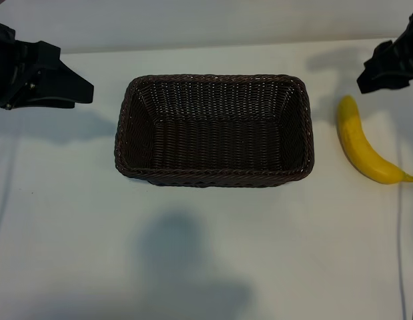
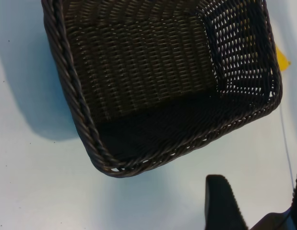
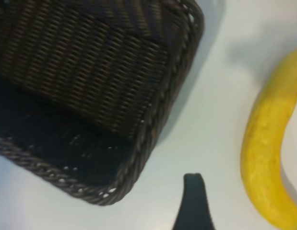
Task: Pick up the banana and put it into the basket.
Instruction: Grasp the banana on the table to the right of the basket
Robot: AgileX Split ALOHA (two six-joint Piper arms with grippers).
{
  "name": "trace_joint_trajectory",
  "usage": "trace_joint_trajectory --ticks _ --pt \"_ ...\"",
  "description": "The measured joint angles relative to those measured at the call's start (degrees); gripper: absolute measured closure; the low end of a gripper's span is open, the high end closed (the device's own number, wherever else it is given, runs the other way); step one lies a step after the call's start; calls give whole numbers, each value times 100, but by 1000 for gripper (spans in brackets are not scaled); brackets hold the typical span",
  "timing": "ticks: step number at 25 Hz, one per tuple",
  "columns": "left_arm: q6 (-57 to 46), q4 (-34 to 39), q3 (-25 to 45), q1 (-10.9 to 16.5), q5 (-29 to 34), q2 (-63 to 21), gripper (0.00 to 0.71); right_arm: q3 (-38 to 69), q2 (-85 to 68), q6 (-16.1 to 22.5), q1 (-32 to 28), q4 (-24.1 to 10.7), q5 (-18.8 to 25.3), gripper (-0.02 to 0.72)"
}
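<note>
- Nearest to my right wrist camera, the banana (image 3: 268, 158) lay on the white table (image 1: 206, 253), curved and unpeeled, with one dark fingertip (image 3: 194, 206) of the right gripper (image 1: 387, 67) showing just beside it but not touching.
- The right gripper hovered close to the banana's upper end with nothing in it; its second finger was out of view, so I could only guess the jaws were parted.
- I judged the main risk to be a descent onto the curved body off-centre, which could roll or push the fruit toward the table edge.
- A thin cable's shadow ran close by the banana's stem tip.
- Farther in, the basket (image 1: 213, 177) sat empty mid-table, well apart from the banana; a low carry might have clipped its rim.
- Farthest away, the left gripper (image 1: 43, 77) was parked beside the basket's other end, jaws apart and empty.
</note>
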Motion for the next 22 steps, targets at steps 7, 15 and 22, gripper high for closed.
trace_joint_trajectory --ticks 7,15,22 --pt "0 0 0 0 0 0 309 339 278 170 0 -321 -460 153" --pt "0 0 0 0 -6 0 309 393 863 322 0 -526 -659 153" --pt "0 7 0 0 -38 0 309 523 1203 360 0 -520 -991 164"
